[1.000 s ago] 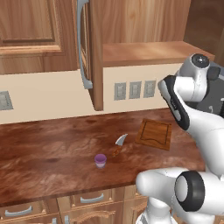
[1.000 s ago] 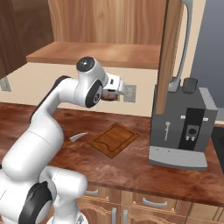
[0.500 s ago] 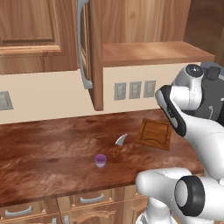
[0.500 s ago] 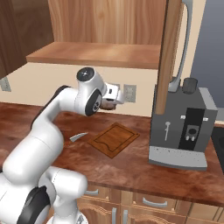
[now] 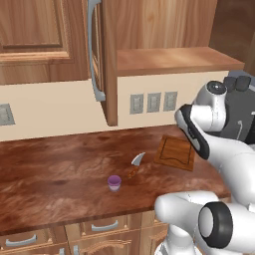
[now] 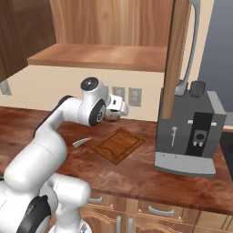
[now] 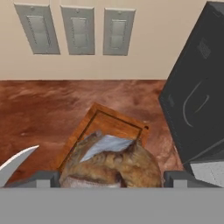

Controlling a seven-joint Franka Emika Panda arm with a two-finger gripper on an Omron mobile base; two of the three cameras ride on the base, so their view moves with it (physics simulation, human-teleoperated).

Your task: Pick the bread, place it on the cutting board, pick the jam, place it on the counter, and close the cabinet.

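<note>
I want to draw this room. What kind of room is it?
It looks like a kitchen: a long wooden counter, cabinets above it, and a coffee machine beside a cutting board.

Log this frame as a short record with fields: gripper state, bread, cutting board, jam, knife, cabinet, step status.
gripper: shut on the bread, held above the board
bread: brown lump between the fingers, not yet on the board
cutting board: bare, flat on the counter, left of the coffee machine
jam: not in view
knife: lying between the purple cup and board
cabinet: door open
step status: bread in transit; the jam is still to be placed on the counter; the door is not yet closed
</note>
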